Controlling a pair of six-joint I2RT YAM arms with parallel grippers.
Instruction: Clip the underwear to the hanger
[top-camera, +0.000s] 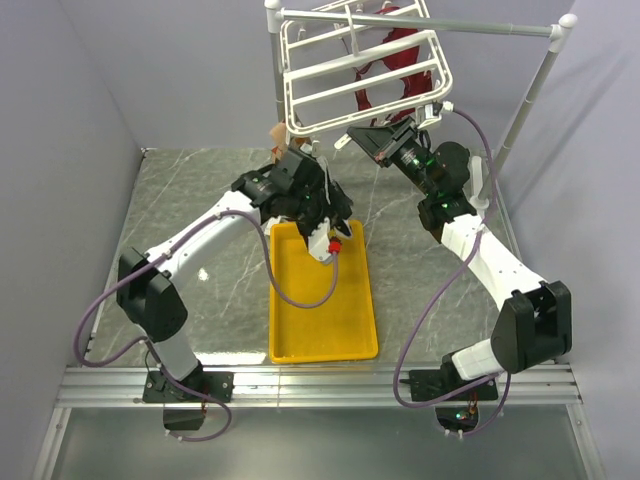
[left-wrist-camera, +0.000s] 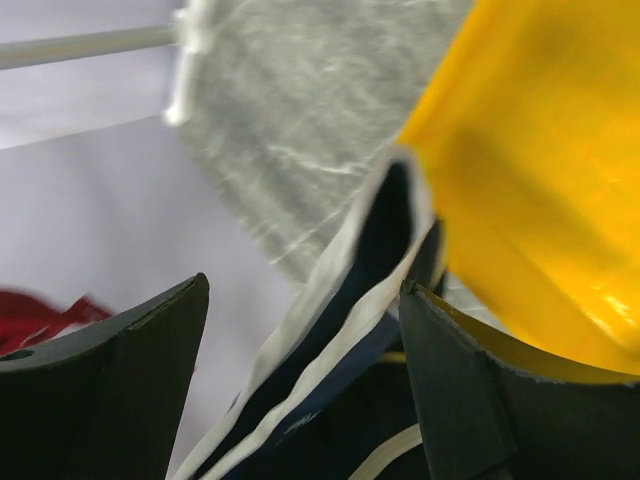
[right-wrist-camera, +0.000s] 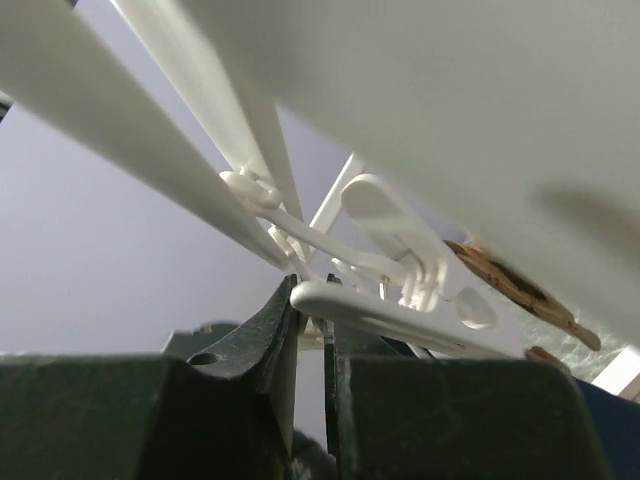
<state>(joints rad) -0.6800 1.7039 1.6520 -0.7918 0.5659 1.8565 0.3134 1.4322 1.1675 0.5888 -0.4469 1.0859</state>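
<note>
The underwear (left-wrist-camera: 330, 340), navy with white trim, is bunched between my left gripper's (left-wrist-camera: 300, 290) two dark fingers, which stand apart around the folds. In the top view that gripper (top-camera: 330, 232) holds the underwear (top-camera: 324, 245), showing white, above the far end of the yellow tray. The white hanger (top-camera: 330, 85) hangs tilted from the pole frame. My right gripper (top-camera: 356, 134) reaches up to its lower edge. In the right wrist view it (right-wrist-camera: 312, 292) is shut on a dangling white clip (right-wrist-camera: 400, 315) under the hanger's bars (right-wrist-camera: 200, 95).
A yellow tray (top-camera: 350, 330) lies between the arms. A dark red garment (top-camera: 400, 55) hangs on the hanger. A brown patterned cloth (top-camera: 275, 135) hangs at its left corner. The white pole-frame stand (top-camera: 530, 95) spans the back right. Walls close in the left and back.
</note>
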